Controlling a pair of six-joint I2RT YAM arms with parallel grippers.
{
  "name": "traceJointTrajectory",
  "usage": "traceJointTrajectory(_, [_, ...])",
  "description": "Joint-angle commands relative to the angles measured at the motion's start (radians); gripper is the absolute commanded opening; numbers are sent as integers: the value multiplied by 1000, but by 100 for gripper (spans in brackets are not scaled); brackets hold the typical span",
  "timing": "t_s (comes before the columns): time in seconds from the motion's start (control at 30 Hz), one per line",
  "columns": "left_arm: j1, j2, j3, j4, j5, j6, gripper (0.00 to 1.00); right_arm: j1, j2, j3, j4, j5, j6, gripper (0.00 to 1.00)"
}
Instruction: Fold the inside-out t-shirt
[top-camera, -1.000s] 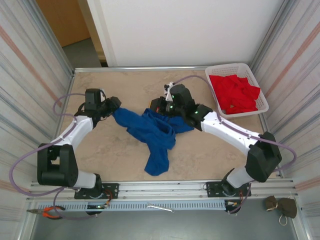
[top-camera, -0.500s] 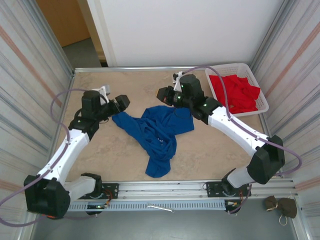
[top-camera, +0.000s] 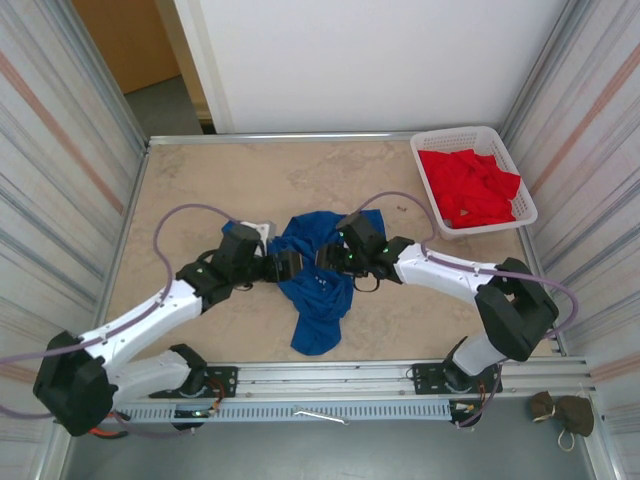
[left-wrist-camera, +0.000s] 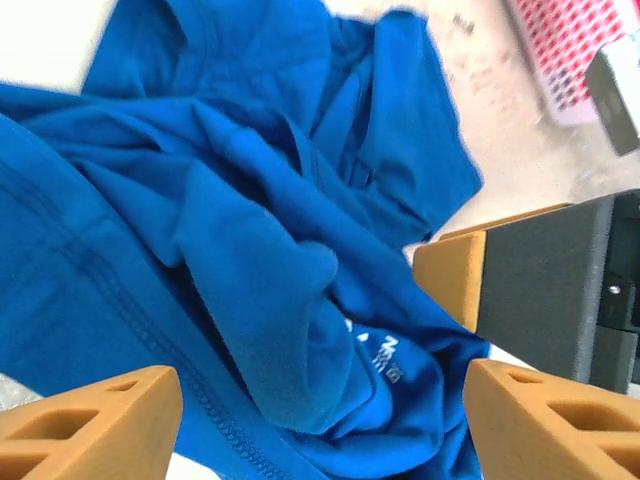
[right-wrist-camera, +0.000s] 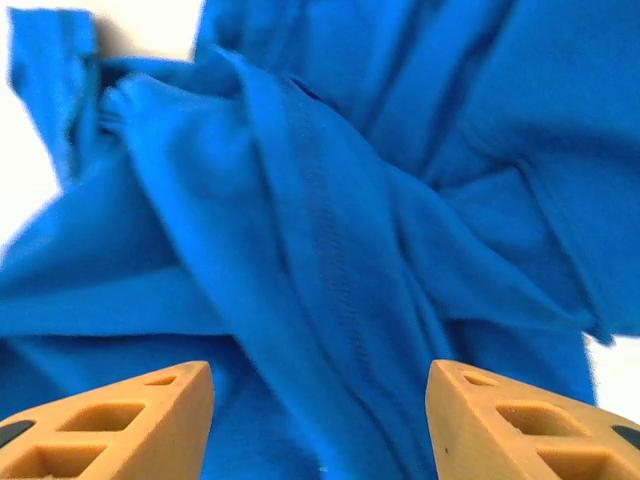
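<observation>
The inside-out t-shirt (top-camera: 318, 285) lies crumpled in a royal-blue heap at the table's middle, one end trailing toward the near edge. My left gripper (top-camera: 286, 266) comes at it from the left and my right gripper (top-camera: 328, 259) from the right, their tips close together over the heap. In the left wrist view the shirt (left-wrist-camera: 250, 200) bunches between the left gripper's (left-wrist-camera: 320, 425) open jaws, small white print (left-wrist-camera: 385, 360) showing on a fold, and the right gripper's orange finger (left-wrist-camera: 452, 278) is just beyond. In the right wrist view the right gripper (right-wrist-camera: 320, 425) stands open over a stitched seam of the shirt (right-wrist-camera: 340, 250).
A white basket (top-camera: 500, 145) with a red garment (top-camera: 468, 186) stands at the back right corner. Metal walls bound the table on both sides. A rail (top-camera: 330, 378) runs along the near edge by the arm bases.
Both arms have swung from the shirt's far corners down to its middle. The right gripper has opened and let go of the cloth. The shirt lies about as spread out as before.
</observation>
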Motion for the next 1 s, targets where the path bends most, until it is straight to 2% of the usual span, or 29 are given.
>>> traceJointTrajectory(0.0, [-23, 103, 47, 1, -80, 43, 68, 22, 24, -26, 28, 65, 27, 57])
traceJointTrajectory(0.1, [-23, 211, 102, -1, -103, 64, 35, 34, 39, -49, 41, 78, 41, 53])
traceJointTrajectory(0.17, [-20, 269, 168, -26, -121, 92, 2, 37, 37, -67, 55, 89, 53, 47])
traceJointTrajectory(0.27, [-13, 298, 298, -61, -89, 134, 0, 36, 20, -110, 72, 127, 78, 34])
traceJointTrajectory(0.33, [-6, 278, 385, -70, -29, 146, 0, 32, 3, -136, 84, 153, 97, 25])
traceJointTrajectory(0.4, [8, 242, 452, -53, 63, 135, 0, 24, -8, -152, 95, 175, 112, 19])
traceJointTrajectory(0.47, [35, 203, 496, -4, 191, 96, 0, 6, -9, -158, 106, 173, 118, 17])
traceJointTrajectory(0.5, [50, 180, 501, 50, 265, 66, 0, -8, -11, -155, 110, 162, 114, 20])
traceJointTrajectory(0.63, [108, 85, 459, 324, 510, -46, 0, -57, -74, -123, 98, 99, 23, 49])
traceJointTrajectory(0.67, [123, 66, 441, 386, 556, -73, 0, -66, -106, -120, 95, 83, -5, 54])
traceJointTrajectory(0.77, [171, 19, 399, 522, 652, -123, 0, -100, -235, -111, 56, 31, -85, 61])
traceJointTrajectory(0.97, [215, -13, 370, 545, 709, -128, 0, -127, -520, -45, -50, -38, -192, 65])
